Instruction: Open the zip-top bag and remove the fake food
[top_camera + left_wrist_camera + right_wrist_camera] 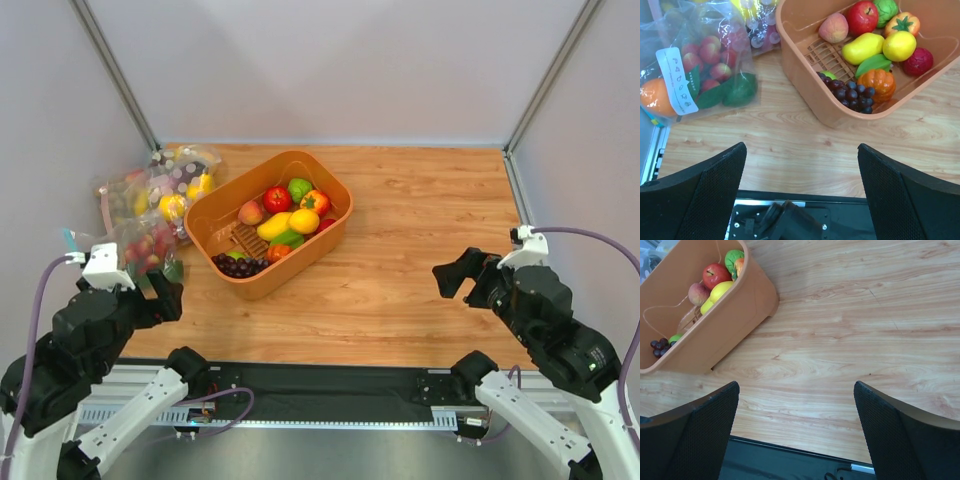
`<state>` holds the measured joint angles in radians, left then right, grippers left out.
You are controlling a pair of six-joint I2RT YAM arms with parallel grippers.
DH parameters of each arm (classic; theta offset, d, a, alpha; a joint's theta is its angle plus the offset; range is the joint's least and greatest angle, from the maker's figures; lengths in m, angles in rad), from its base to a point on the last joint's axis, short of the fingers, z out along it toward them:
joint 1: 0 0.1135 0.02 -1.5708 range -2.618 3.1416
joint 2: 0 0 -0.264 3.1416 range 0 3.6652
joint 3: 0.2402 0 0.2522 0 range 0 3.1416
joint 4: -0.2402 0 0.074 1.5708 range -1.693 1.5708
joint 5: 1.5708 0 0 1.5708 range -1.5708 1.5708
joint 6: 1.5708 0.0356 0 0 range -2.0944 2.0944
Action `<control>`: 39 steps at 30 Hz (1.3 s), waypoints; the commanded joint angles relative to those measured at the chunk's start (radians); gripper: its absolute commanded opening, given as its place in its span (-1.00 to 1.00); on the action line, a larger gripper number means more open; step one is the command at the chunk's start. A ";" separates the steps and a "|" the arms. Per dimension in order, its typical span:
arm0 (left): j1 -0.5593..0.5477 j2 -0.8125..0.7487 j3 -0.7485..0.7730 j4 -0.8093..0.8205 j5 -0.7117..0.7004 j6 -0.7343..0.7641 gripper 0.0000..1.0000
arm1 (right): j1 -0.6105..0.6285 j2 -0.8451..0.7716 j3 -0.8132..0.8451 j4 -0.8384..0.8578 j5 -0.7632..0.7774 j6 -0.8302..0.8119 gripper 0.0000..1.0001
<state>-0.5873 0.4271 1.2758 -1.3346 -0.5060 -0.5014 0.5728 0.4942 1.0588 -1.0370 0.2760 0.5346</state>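
Note:
The zip-top bag [695, 75] lies at the table's left edge, left of the basket; it also shows in the top view [143, 247]. It is clear, with a white label, and looks closed. Inside it are the fake food: an orange [652, 97], red strawberry pieces [705, 60] and a dark green avocado [740, 90]. My left gripper [800, 150] is open and empty, hovering over bare wood just near of the bag, as the top view [165, 295] shows. My right gripper [795, 385] is open and empty over the table's right side [455, 275].
An orange plastic basket [330, 225] stands at centre-left holding tomato, lemon, pepper, mango, peach and purple grapes [852, 95]. More clear bags of fake food [175, 180] lie behind the zip-top bag against the left wall. White walls enclose the table on three sides.

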 commanded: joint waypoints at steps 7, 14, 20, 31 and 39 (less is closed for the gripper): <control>0.009 0.407 0.111 0.248 -0.086 0.224 0.99 | -0.001 -0.020 -0.011 -0.014 -0.006 0.007 0.97; 0.500 0.627 0.191 0.370 0.292 0.298 0.99 | -0.001 -0.062 -0.011 -0.031 -0.027 0.010 0.98; 0.768 0.691 0.050 0.465 0.308 0.210 0.99 | -0.001 -0.086 -0.008 -0.054 -0.021 -0.005 1.00; 0.866 0.832 -0.082 0.630 0.201 0.112 0.99 | -0.001 -0.097 0.004 -0.049 -0.057 -0.018 1.00; 0.868 0.917 -0.141 0.770 0.081 0.084 0.98 | -0.002 -0.092 0.050 -0.081 -0.063 -0.039 1.00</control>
<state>0.2718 1.3388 1.1484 -0.6590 -0.3634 -0.3920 0.5728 0.4076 1.0595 -1.0985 0.2249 0.5259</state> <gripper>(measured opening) 0.993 0.998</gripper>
